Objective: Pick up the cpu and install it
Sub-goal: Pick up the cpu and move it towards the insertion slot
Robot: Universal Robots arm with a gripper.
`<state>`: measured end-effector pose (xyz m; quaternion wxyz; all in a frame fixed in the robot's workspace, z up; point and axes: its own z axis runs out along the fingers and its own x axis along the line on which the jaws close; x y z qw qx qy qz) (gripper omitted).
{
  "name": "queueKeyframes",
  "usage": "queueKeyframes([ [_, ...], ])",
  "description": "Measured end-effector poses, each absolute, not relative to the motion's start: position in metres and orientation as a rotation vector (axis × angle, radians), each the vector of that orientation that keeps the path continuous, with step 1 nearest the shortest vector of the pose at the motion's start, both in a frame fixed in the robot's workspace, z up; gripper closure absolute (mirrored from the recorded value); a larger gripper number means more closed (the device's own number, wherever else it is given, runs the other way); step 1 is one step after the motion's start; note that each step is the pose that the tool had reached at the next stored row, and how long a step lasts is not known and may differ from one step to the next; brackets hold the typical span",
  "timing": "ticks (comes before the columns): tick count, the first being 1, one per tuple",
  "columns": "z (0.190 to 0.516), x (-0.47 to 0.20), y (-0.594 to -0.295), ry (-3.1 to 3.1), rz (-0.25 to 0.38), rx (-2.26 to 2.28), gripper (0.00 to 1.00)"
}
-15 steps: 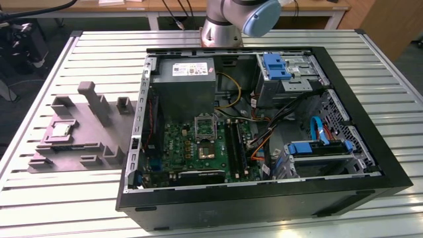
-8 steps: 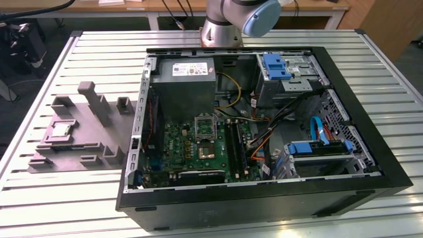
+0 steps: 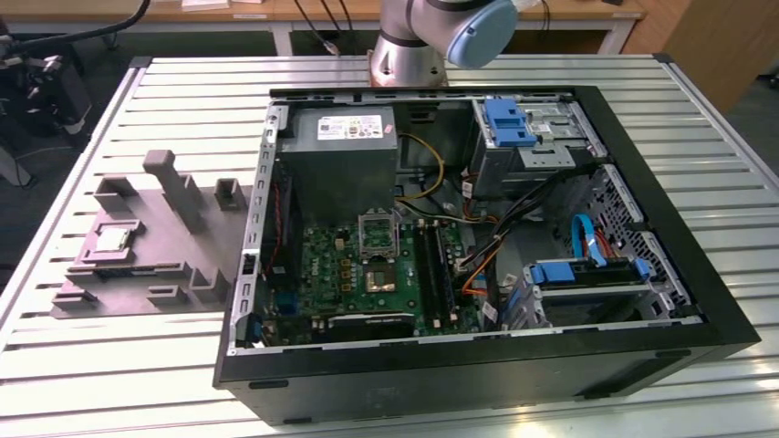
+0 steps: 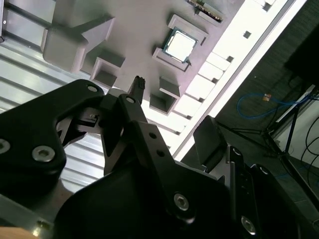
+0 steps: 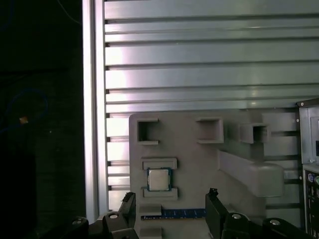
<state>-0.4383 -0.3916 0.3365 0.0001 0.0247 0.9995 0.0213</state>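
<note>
Slatted bench (image 3: pixel 122 365) carries an open PC case (image 3: pixel 487 370). Grey tray (image 3: pixel 164 245) lies beside it, along the bench edge on the exterior view's left. Arm (image 3: pixel 420 32) at the far edge, cut off above its base. Gripper (image 5: pixel 171 198) is spread wide and empty over the tray, its fingertips (image 5: pixel 213 195) visible, the rest cropped. The cpu (image 5: pixel 159 179) sits flat in a tray recess, untouched.

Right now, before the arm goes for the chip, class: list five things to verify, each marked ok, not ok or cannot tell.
1. Chip lying flat in its recess of the tray: ok.
2. Nothing resting on the chip: ok.
3. Gripper open and empty: ok.
4. Gripper lined up squarely over the chip: cannot tell.
5. Case open on top, board exposed: ok.
6. Socket open and free: cannot tell.
</note>
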Motion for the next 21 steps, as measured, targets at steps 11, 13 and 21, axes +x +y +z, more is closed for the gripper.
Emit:
queueKeyframes([
  [11,0.3312,-0.4384,-0.3927,3.14,0.067,0.078,0.34],
  [13,0.3312,-0.4384,-0.3927,3.14,0.067,0.078,0.34],
  [21,0.3256,-0.4385,-0.3927,3.14,0.067,0.076,0.42],
])
